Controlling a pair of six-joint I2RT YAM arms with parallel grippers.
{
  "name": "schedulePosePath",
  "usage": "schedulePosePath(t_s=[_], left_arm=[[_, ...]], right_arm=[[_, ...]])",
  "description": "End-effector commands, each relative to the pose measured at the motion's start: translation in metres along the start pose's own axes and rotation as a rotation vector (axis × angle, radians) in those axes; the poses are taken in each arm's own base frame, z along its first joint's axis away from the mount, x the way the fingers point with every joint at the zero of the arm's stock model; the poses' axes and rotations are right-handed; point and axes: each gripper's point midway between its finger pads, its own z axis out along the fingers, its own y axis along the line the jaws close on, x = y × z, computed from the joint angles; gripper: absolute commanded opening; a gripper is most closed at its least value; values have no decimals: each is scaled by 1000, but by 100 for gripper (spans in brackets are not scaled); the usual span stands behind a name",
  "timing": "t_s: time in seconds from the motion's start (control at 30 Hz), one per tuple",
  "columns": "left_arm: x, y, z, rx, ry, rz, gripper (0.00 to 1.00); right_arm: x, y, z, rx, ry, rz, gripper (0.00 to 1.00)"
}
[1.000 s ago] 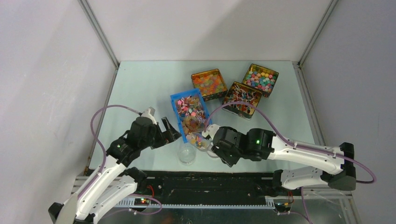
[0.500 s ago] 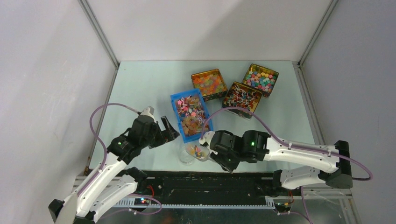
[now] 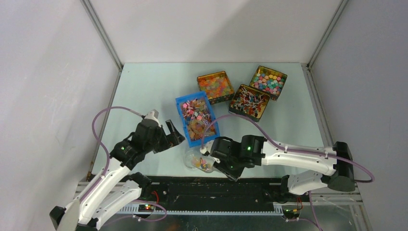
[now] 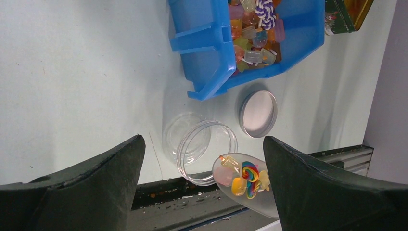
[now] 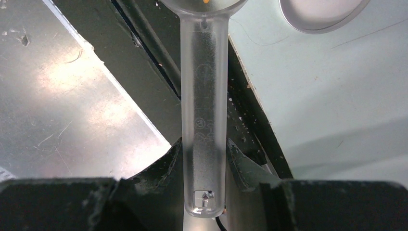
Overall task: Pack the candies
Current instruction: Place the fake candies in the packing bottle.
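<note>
Holding candies (image 4: 243,175) in a clear scoop (image 5: 204,96), handle clamped in right pincer (image 5: 204,161), at 4 o'clock of the open jar (image 4: 204,149) on the tabletop (image 4: 72,72); with left pincer (image 3: 172,134) spread apart, idle; likely light, slippery, loose; best scooped and tipped gently.

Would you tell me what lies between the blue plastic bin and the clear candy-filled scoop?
A round silver lid lies between the blue bin and the clear scoop, visible in the left wrist view.
</note>
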Motion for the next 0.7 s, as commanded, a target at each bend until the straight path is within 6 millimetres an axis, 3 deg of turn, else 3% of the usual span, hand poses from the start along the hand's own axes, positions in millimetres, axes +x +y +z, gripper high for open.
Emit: schedulePosePath(t_s=[0.0,0.67], left_arm=[[-8,-8,-6,22,-29,0,100],[0,-1,-6,17,-20,-1,100]], right_arm=[[-16,7,-11,-32,-46,-16,0],[-22,6,-16,-44,-1,5,0]])
